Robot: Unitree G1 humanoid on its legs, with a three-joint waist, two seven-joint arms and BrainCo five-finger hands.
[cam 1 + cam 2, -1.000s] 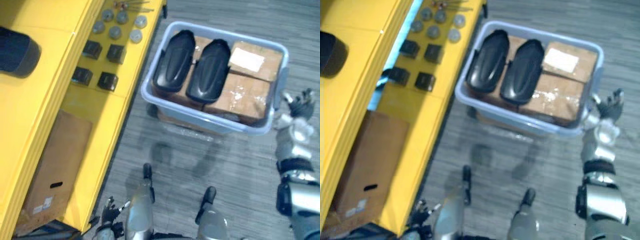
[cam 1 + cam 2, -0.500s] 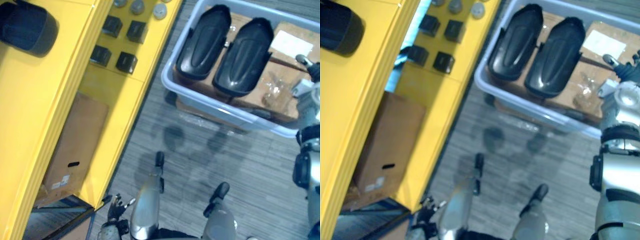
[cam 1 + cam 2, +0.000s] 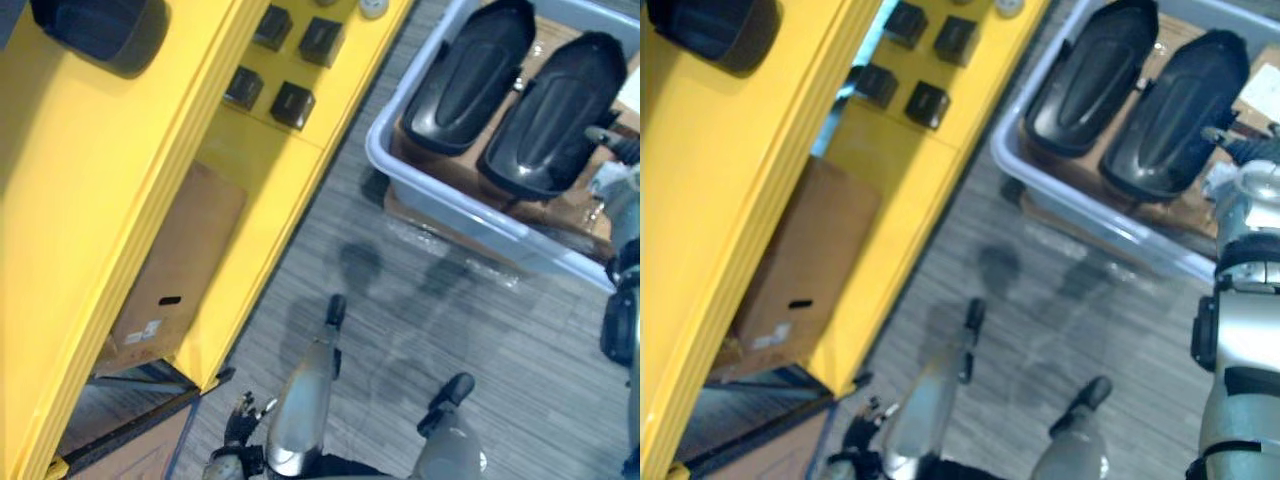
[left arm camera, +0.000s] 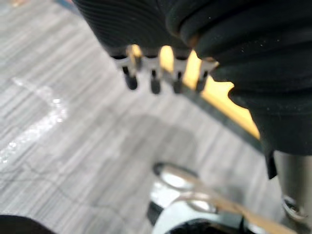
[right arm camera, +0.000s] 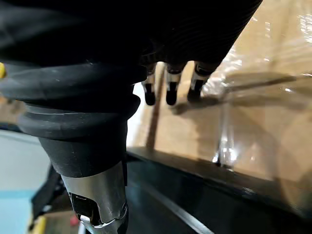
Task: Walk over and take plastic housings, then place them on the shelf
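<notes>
Fingers (image 5: 169, 90) on the right hand (image 3: 1243, 170) are hovering straight, holding nothing, just beside two black plastic housings (image 3: 470, 75) lying on cardboard boxes (image 5: 195, 126) in the grey bin (image 3: 470, 215). They're looking light, stiff and slick, so gripping a long edge seems safest. The left hand (image 4: 155, 80) is hanging loose-fingered.

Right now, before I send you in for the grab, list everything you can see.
plastic housings: two, black, side by side in the bin
bin: one, pale blue-grey, on the floor beside the shelf
cardboard boxes: brown, in the bin under the housings; count unclear
shelf: one, yellow, on the robot's left
small blocks: four, black, on the shelf
round parts: at least two, grey, on the shelf
dark rounded item: one, higher shelf level
cardboard box: one, brown, under the shelf
floor: grey wood-look planks
left hand: open, low by the shelf
right hand: open, over the bin
</notes>
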